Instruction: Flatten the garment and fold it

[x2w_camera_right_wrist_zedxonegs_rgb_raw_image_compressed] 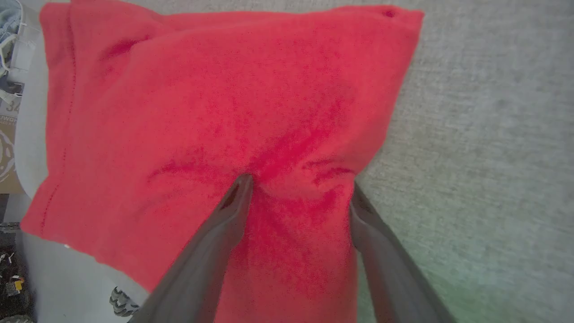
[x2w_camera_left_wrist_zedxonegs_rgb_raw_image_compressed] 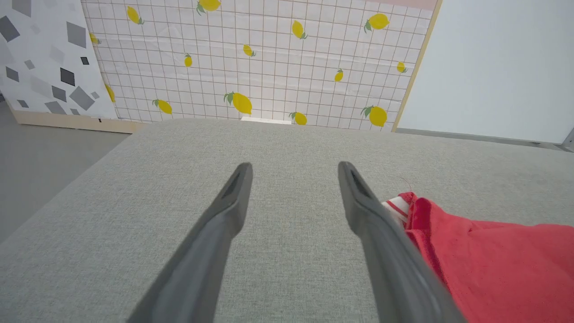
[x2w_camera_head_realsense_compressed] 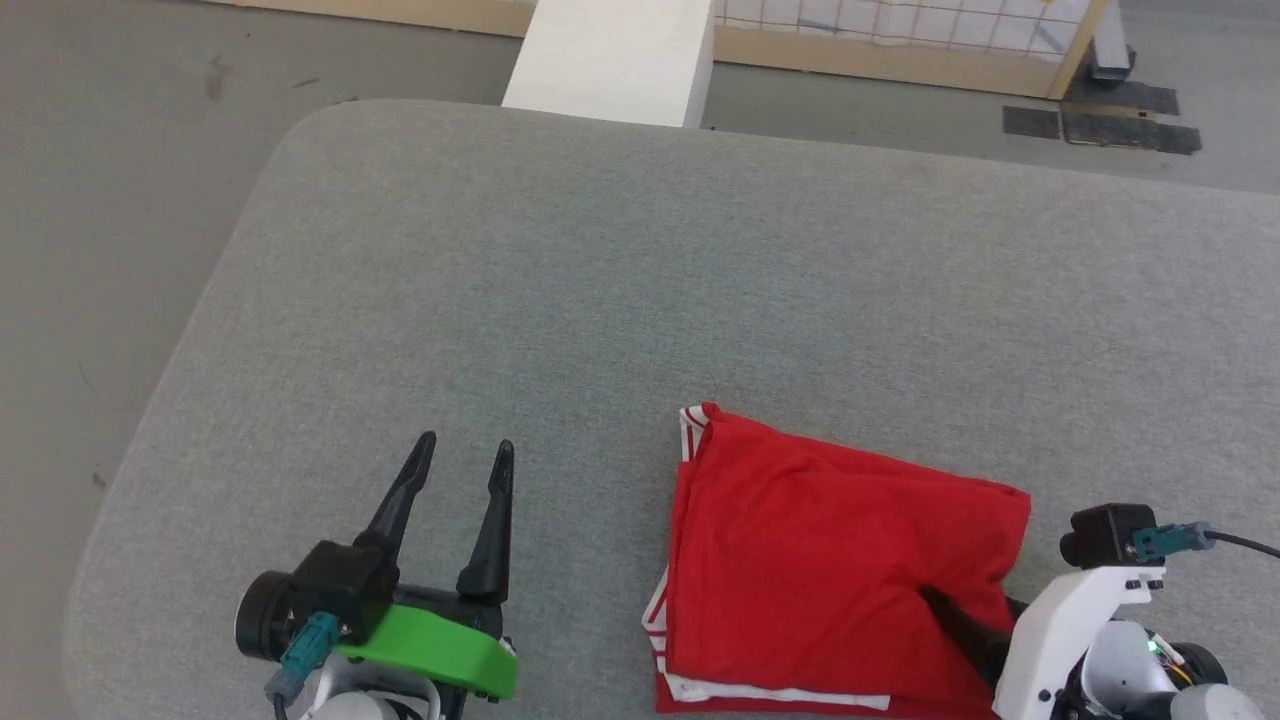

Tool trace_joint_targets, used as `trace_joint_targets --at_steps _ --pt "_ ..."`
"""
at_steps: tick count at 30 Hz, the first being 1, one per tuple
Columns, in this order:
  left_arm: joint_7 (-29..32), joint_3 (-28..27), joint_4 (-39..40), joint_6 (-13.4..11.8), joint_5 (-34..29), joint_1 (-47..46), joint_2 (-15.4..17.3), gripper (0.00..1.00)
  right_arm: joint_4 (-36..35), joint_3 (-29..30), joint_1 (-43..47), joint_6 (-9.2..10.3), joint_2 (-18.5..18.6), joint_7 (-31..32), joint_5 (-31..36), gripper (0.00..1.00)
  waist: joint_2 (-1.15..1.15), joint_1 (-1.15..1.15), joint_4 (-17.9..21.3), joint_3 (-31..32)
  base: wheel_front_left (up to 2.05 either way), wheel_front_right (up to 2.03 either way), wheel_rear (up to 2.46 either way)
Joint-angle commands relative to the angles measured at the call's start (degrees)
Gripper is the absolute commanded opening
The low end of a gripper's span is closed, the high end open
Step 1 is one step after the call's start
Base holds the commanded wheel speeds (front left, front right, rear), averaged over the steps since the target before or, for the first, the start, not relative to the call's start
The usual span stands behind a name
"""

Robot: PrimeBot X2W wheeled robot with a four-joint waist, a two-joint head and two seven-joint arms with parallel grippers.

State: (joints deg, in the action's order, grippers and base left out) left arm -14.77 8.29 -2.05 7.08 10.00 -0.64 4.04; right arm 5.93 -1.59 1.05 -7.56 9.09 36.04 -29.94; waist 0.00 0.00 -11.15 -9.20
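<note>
The folded jersey (x2w_camera_head_realsense_compressed: 840, 560) lies at the desk's (x2w_camera_head_realsense_compressed: 600, 300) near edge, right of centre. The right gripper (x2w_camera_right_wrist_zedxonegs_rgb_raw_image_compressed: 299, 184), fingers spread wide, presses into its red cloth. The left gripper (x2w_camera_head_realsense_compressed: 467, 445), fingers also wide, hangs empty just beside it.

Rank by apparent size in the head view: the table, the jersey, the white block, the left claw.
1. The table, by far the largest.
2. The jersey.
3. The white block and the left claw look about alike. The block lies farther off and is cut by the frame's edge, so I leave them unranked.
</note>
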Motion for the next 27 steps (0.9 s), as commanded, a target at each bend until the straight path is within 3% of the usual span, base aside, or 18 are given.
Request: trace_joint_targets --at_steps 1,2,10,15,16,22,27 --pt "-0.23 0.16 -0.20 0.41 0.23 -0.93 0.34 1.00 2.15 -1.21 -0.12 0.08 -1.13 0.71 -0.53 0.60 0.00 0.00 -0.68 -0.44 0.00 0.00 0.00" --pt "-0.23 0.23 -0.27 0.41 0.20 -0.97 0.32 1.00 2.74 -1.72 -0.28 0.08 -1.20 0.48 -0.48 0.00 0.00 0.00 -0.79 -0.42 0.00 0.00 0.00" --pt "-0.23 1.48 -0.55 0.41 1.79 -0.43 0.16 1.00 3.47 -4.40 -2.66 0.08 1.31 -5.57 2.81 0.00 0.00 0.00 1.26 1.14 0.00 0.00 0.00" --pt "-0.23 3.07 0.47 0.41 2.52 -0.05 0.08 1.00 -2.06 -13.61 -9.83 0.08 10.97 -5.38 12.42 0.00 0.00 0.00 9.06 1.01 0.00 0.00 0.00" --pt "-0.23 4.29 0.59 0.41 2.15 -0.41 0.02 1.00 -4.48 -19.35 -14.85 0.08 16.85 -3.83 16.32 0.00 0.00 0.00 13.93 -0.26 0.00 0.00 0.00" --pt "-0.23 6.41 1.20 0.41 0.83 -2.02 0.33 1.00 -7.04 -30.83 -24.72 0.08 30.01 -2.21 18.61 0.00 0.00 0.00 22.69 -5.01 0.00 0.00 0.00" --pt "-0.23 6.78 1.48 0.41 0.63 -4.02 1.41 1.00 -5.47 -32.64 -30.07 0.08 37.36 -4.33 17.55 0.00 0.00 0.00 27.20 -9.47 0.00 0.00 0.00"
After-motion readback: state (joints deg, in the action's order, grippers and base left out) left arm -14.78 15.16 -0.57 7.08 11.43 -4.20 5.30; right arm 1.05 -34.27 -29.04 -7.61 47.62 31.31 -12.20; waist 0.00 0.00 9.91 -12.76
